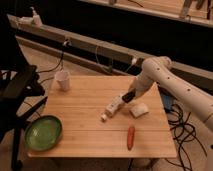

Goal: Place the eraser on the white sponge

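My gripper point(128, 96) hangs low over the right half of the table point(85, 135), its jaws pinching the black eraser point(129, 94). The white sponge point(138, 110) lies on the table just below and to the right of it, near the right edge. A long white bottle point(113, 107) lies tilted just beside my gripper on the left. The carrot point(130, 137) rests near the front edge, the green bowl point(43, 132) at the front-left corner, the paper cup point(63, 80) far back-left.
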You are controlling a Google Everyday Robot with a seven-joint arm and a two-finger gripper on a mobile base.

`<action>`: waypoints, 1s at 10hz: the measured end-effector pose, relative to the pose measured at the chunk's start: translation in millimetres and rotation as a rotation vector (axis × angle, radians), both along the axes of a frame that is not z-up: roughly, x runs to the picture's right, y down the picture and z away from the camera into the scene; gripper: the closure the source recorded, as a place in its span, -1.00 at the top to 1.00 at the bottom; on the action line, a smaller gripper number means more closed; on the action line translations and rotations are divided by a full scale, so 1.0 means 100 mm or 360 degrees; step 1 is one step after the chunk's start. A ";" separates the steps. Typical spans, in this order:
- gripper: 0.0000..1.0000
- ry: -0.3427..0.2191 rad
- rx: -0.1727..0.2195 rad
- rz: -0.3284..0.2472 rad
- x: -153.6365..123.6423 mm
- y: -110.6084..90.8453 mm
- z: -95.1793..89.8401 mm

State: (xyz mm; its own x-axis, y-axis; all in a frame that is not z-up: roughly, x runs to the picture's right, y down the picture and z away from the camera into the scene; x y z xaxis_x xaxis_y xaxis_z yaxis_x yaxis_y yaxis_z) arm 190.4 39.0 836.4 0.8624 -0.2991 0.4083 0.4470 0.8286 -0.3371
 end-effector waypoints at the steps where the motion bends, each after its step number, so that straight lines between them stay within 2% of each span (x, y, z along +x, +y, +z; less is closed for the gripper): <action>1: -0.63 0.0016 -0.0016 0.0037 0.06 0.05 0.01; 5: 0.22 0.0106 -0.0098 0.0218 0.46 0.36 0.03; 7: 0.54 0.0120 -0.0129 0.0325 0.69 0.51 0.08; 9: 0.53 0.0117 -0.0119 0.0433 0.88 0.63 0.16; 10: 0.39 0.0124 -0.0119 0.0423 0.86 0.62 0.18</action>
State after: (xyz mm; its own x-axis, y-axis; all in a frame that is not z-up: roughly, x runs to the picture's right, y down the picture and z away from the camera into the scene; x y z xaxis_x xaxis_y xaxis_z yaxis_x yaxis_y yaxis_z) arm 276.7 100.5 854.6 0.9362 -0.0298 0.3503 0.1877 0.8850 -0.4262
